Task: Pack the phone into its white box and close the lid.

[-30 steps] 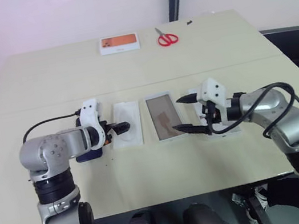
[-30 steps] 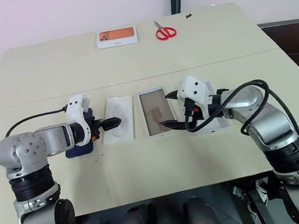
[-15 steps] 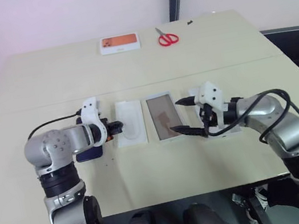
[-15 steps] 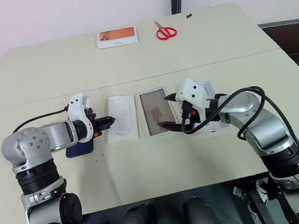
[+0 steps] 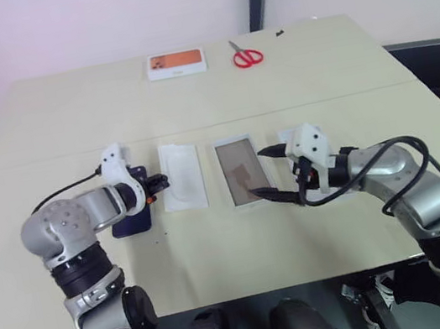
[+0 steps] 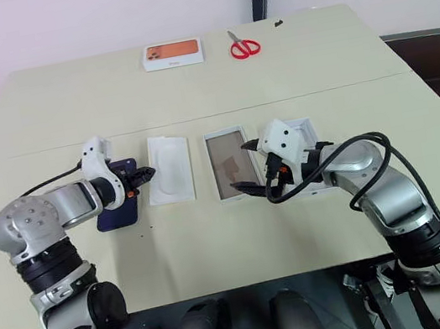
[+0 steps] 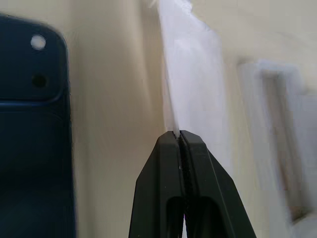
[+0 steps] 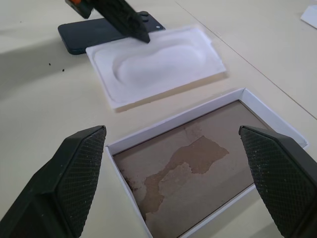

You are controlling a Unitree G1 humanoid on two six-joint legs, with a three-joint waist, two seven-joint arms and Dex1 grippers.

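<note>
The left hand (image 6: 144, 176) now pinches the thin moulded white insert (image 6: 169, 167), lifting it off the table beside the shallow white box (image 6: 227, 163); the right hand (image 6: 248, 167) stays released

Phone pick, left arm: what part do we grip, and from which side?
Grip the phone across its short width, on the long edges at mid-length, coming from above. It lies flat, back up, too thin for a side approach. Its inner edge faces the insert that the left claw pinches, so keep clear of that.
</note>
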